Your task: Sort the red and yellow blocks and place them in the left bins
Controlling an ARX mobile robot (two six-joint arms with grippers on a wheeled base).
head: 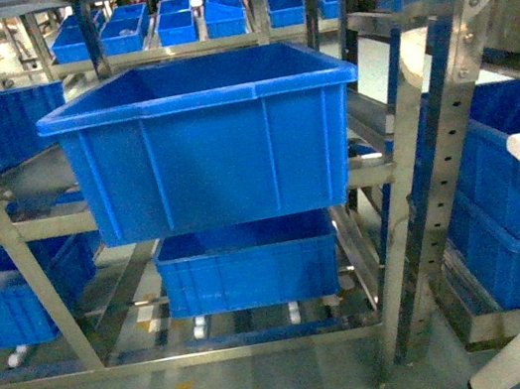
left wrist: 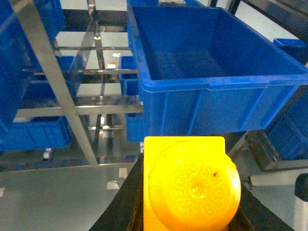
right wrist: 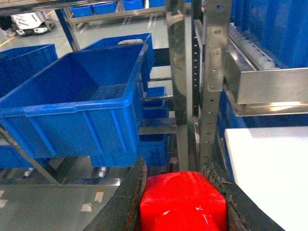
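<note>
Two blue crates (head: 207, 148) stacked; steel rack upright (head: 439, 153) right.

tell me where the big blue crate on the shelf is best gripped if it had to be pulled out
Probably the thick rolled rim of the blue crate, on its near long wall, coming from the front. That wall faces the robot and overhangs the rack rail; the smooth walls offer no purchase. Both grippers are occupied now: left holds the yellow block, right the red block.

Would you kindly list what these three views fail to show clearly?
- Yellow block, left wrist view: lower part cut off by the frame edge.
- Red block, right wrist view: bottom cut off likewise.
- Both grippers: absent from the head view.
- Front blue bin, head view: floor hidden behind its own wall.
</note>
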